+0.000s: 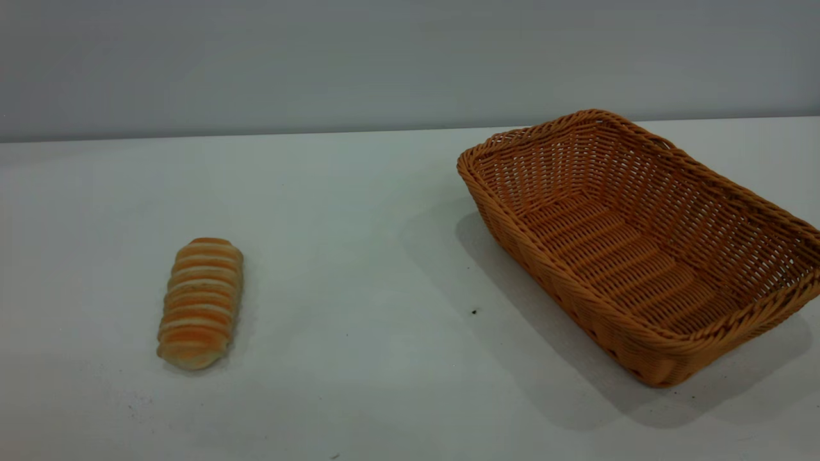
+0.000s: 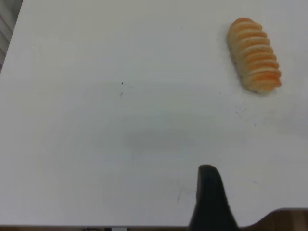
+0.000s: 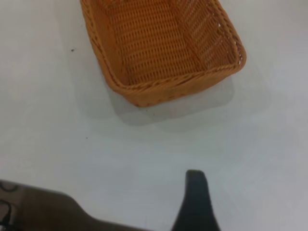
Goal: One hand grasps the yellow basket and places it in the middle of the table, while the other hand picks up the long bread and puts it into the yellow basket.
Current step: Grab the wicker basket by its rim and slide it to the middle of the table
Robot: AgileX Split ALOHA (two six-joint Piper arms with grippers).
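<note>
Yellow basket [image 1: 640,250] sits empty at frame right, long bread [image 1: 200,303] lower left, each nearest its arm; finger spread: cannot tell.

Broad white matte table [image 1: 384,224], filling the near and middle ground from left to right. Ends at a straight far edge against a plain grey wall [image 1: 384,64], slightly darker along the line where the two meet. Lit softly and evenly, with only faint, blurred shadows on the white surface. Marked by a small dark speck [image 1: 474,312] right of centre and a few fainter ones near the front. Beyond one table edge in the left wrist view, a brown surface [image 2: 288,221] below and a grey ribbed strip [image 2: 7,19] at a corner. Past the edge in the right wrist view, a dim brownish area [image 3: 43,211].
</note>
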